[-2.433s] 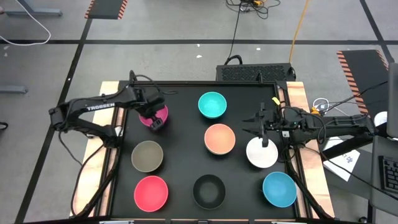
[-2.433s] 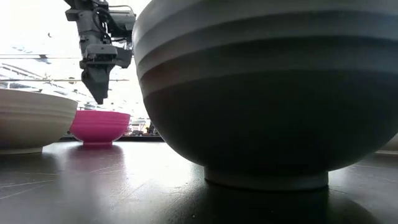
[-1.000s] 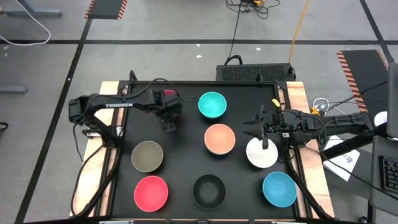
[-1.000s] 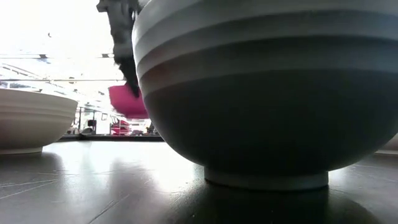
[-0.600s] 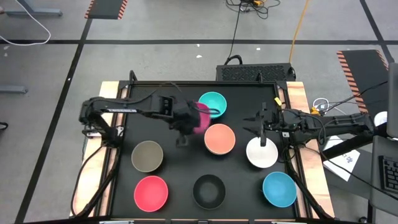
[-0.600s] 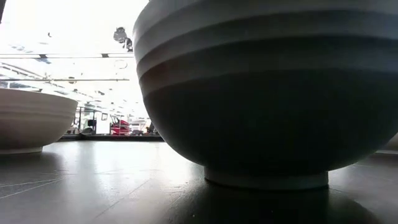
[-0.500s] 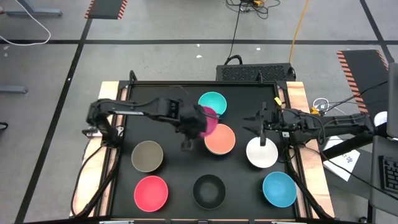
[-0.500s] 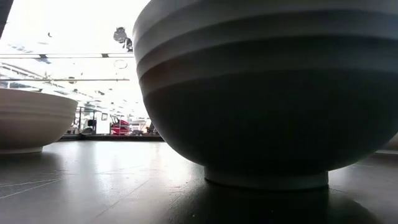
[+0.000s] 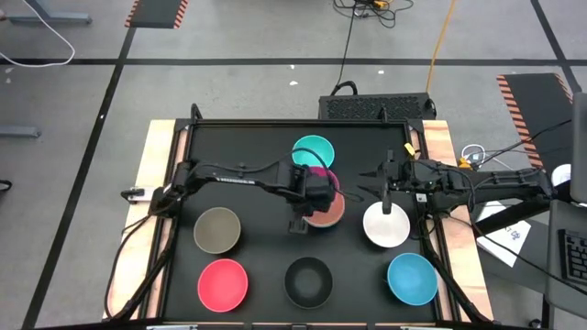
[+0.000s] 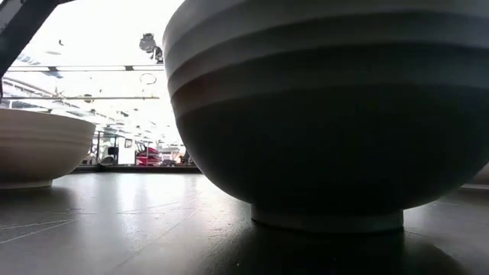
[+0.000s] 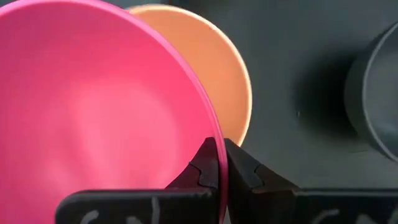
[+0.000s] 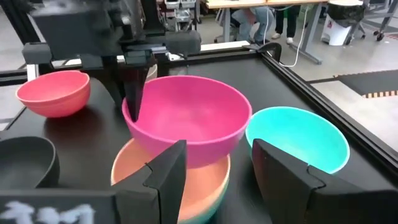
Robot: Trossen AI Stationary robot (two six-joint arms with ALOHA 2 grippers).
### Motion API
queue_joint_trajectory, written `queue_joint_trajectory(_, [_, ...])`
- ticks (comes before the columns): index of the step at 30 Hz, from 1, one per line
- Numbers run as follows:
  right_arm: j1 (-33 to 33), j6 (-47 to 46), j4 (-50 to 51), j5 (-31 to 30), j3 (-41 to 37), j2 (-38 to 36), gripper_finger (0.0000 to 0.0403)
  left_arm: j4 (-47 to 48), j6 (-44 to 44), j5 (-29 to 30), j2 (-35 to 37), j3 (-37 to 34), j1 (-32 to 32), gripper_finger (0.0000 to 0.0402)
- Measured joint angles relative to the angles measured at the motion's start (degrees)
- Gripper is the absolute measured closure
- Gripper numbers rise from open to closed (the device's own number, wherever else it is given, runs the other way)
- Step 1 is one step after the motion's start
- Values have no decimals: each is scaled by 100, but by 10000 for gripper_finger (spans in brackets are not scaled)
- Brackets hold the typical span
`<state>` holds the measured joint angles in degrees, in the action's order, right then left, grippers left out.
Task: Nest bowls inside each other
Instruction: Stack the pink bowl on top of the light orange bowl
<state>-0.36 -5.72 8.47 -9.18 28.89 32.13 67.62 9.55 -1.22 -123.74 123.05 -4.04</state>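
Magenta bowl pinched in left end effector, above salmon-orange bowl.

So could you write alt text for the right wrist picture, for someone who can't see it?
The left claw holds a magenta bowl by its rim just above a salmon-orange bowl. A turquoise bowl sits beside them, a pink-red bowl farther back.

Blown-out backlight behind the low view; soft glare on the table.

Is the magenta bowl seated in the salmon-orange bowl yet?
Not seated. The magenta bowl hangs just above the salmon-orange bowl, pinched at its rim by the left gripper.
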Motion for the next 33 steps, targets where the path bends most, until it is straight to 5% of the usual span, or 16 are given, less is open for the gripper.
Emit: queue_joint_trajectory(33, [7, 165, -24, 42, -44, -9, 227, -453, 349, 186, -650, 126, -351, 398])
